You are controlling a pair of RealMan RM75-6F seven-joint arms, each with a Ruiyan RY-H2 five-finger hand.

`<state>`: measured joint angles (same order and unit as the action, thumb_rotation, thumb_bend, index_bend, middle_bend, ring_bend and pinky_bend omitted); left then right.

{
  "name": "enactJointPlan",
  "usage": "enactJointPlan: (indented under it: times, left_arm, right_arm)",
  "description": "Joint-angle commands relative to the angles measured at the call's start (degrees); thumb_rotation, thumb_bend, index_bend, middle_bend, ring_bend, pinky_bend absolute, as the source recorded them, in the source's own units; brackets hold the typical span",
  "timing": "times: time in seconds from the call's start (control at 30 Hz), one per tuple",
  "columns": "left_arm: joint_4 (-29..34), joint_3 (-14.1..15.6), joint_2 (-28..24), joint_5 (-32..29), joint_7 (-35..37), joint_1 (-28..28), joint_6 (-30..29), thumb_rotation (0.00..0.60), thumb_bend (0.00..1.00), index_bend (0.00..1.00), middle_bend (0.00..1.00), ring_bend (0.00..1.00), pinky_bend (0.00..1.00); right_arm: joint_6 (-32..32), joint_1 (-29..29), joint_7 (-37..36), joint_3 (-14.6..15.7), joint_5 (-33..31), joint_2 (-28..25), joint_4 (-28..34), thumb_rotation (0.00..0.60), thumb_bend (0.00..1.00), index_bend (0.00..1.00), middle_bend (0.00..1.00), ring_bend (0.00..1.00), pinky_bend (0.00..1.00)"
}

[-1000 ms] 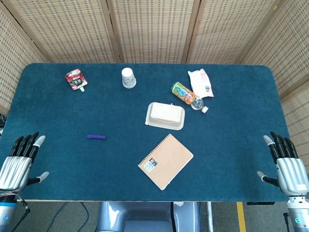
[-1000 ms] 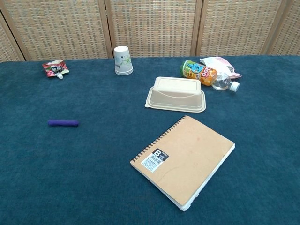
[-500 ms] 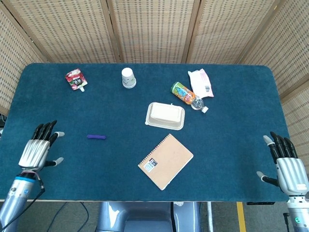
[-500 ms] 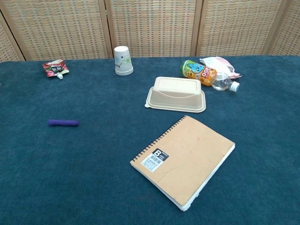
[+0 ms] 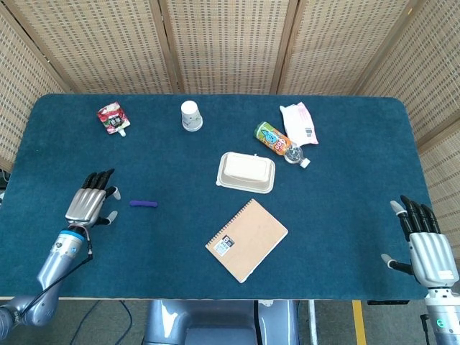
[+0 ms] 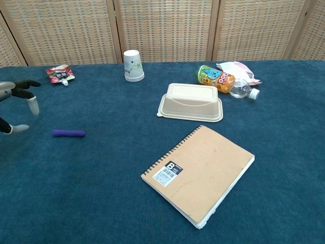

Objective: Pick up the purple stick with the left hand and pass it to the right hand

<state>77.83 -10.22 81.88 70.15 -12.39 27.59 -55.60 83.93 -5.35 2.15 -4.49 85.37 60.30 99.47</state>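
The purple stick (image 5: 143,204) lies flat on the counter (image 5: 345,208), just at 3 o'clock of the left hand (image 5: 90,205), whose fingers are spread and empty. The right hand (image 5: 426,244), also spread, waits far at 3 o'clock. Lying so low, the stick may roll away if a fingertip nudges it first.

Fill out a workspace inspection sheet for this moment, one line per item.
Surface: dark blue felt-covered table, flat, rounded far corners.
Job's things: short purple stick lying flat, untouched, just right of the left hand.
Clutter: tan spiral-bound notebook; beige lidded food container; white paper cup upside down; orange-labelled plastic bottle on its side; white and pink packet; red snack pouch.
Hands: left hand open, fingers spread, holding nothing; right hand open at the table's near right edge.
Cables: dark cable along the left forearm.
Surroundings: woven wicker screen panels behind the table.
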Motion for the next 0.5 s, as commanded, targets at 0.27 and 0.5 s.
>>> enactJointPlan:
  times: [0.27,0.5]
  left_arm:
    - [-3.4,0.0,3.1,-4.9,-2.6,3.1,4.0,0.600,0.39,0.43,0.00,0.00,0.00]
    - [-5.6,0.0,5.4,-7.3,-4.0,5.1,5.6,0.600,0.39,0.44,0.00,0.00,0.00]
  right_arm:
    - [-0.4,-0.1,-0.7,-0.1,-0.4,-0.2,-0.1,0.600,0.00,0.00,0.00,0.00,0.00]
    - [-0.8,-0.3,-0.8,-0.2,-0.8,-0.3,-0.3,0.600,0.00,0.00,0.00,0.00,0.00]
